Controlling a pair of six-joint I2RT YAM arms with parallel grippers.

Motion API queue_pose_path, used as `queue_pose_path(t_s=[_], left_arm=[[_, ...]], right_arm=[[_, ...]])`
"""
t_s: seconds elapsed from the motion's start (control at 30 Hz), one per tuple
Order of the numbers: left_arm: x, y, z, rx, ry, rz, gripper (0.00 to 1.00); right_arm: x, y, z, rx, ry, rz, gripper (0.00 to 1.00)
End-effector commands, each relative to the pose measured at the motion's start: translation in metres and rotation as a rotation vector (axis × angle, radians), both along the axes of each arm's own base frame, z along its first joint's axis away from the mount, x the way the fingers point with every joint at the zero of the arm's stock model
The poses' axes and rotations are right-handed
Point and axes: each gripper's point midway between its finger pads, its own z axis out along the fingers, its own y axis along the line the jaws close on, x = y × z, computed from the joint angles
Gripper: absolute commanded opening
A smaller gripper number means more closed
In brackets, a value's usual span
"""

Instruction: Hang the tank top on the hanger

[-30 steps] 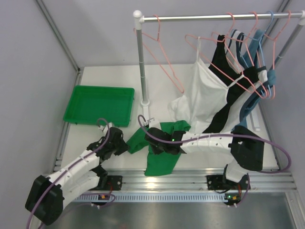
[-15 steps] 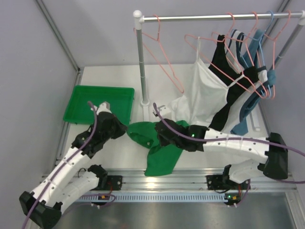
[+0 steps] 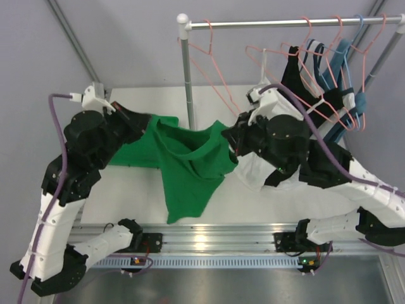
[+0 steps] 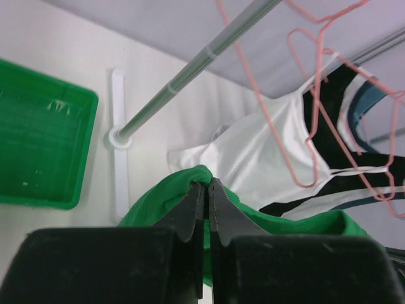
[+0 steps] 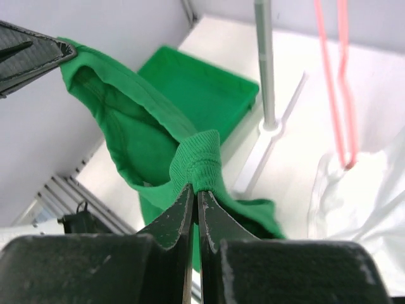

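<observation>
My left fingers (image 4: 206, 183) were shut tight on one edge of the tank top (image 3: 190, 164). A bit of green cloth was pinched between the tips. My right fingers (image 5: 195, 190) were shut tight too. They pinched a ribbed green strap that was bunched up at the tips. Both my arms were up high over the table (image 3: 133, 196), and the tank top hung between them. Its top edge sagged a little in the middle, like a hammock. The rest of it dangled down in a point toward the near edge of the table. I could not tell if the low end touched the table. The tank top was not on the hanger (image 3: 215, 82). That pink hanger hung bare on the rail (image 3: 253, 24), just to the right of the pole (image 3: 187, 82). It was behind the tank top and higher up. A green tray (image 4: 38, 145) sat on the table on the left, partly hidden under my left arm. More to the right on the rail hung a white top (image 4: 266, 152), a black top (image 3: 294, 76) and other hangers (image 3: 310, 35). My right arm was in front of the white top.
</observation>
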Motion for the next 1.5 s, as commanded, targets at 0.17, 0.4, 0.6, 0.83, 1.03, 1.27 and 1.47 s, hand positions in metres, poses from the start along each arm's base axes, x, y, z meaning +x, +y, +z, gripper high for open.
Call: queue_pose_path(t_s=[0.17,0.4,0.6,0.83,1.03,1.27,1.47], left_arm=[[0.009,0.003,0.073,0.013,-0.129,0.011,0.0],[0.0,-0.001,0.003,0.037,0.022,-0.015,0.0],[-0.009,-0.022,-0.12,0.02,0.256,-0.094,0.0],[-0.018,-0.062,-0.262,-0.036,0.514,-0.236,0.0],[-0.015,-0.072,-0.309,0.005,0.618,-0.276,0.0],[-0.007,-0.077,-0.32,0.042,0.622,-0.303,0.09],[-0.003,-0.078,-0.32,0.067,0.62,-0.316,0.3]], right_arm=[[0.006,-0.038,0.079,0.053,-0.137,-0.049,0.0],[-0.008,-0.042,0.021,0.07,-0.009,-0.028,0.0],[-0.027,-0.049,-0.102,0.07,0.206,-0.042,0.01],[-0.05,-0.05,-0.255,0.046,0.456,-0.066,0.03],[-0.048,-0.056,-0.321,-0.049,0.548,-0.11,0.03],[-0.032,-0.062,-0.328,-0.09,0.554,-0.163,0.07],[-0.027,-0.071,-0.314,-0.128,0.526,-0.19,0.23]])
